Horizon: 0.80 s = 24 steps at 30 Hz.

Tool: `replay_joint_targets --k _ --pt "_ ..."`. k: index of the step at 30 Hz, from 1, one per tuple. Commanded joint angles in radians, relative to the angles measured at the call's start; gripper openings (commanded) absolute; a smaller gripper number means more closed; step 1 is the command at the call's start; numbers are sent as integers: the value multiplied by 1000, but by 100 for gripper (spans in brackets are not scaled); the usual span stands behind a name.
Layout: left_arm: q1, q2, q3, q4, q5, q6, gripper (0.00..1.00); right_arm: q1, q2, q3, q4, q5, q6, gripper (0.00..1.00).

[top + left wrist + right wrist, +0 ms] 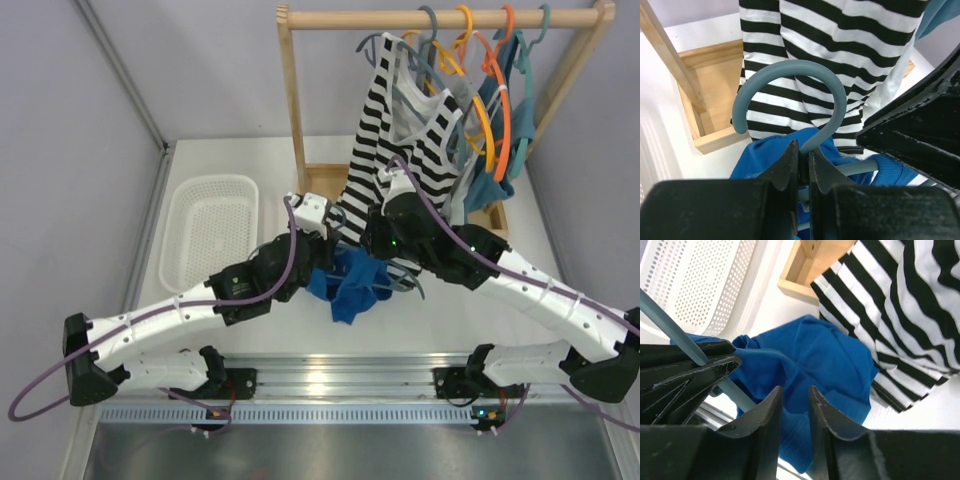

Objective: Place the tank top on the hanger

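Left wrist: left claw (803, 165) clamps hanger (790, 67); tank top (760, 156) beneath.

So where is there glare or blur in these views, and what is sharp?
Top external: even light, glare only on the metal rail. Left wrist: the hanger hook is sharp, the white table washes out. Right wrist: the tank top is sharp, the near fingers are dark.
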Motion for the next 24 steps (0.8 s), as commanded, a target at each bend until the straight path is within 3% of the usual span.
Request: replay_joint_targets --k 1,3,6,15,24 --pt "-10 -31 93 14 16 23 0 -18 -50 51 53 -8 -69 29" --pt "-10 -31 113 -5 7 32 0 -18 -89 47 91 -20 -88 39" --pt "-8 -31 147 -21 4 48 0 -18 -147 37 143 -31 -137 47" --pt "-8 -34 205 -43 48 81 0 -43 -275 -24 263 -205 -342 57" --pt "-8 -46 265 -98 99 77 0 -123 -180 -7 220 -538 -438 59"
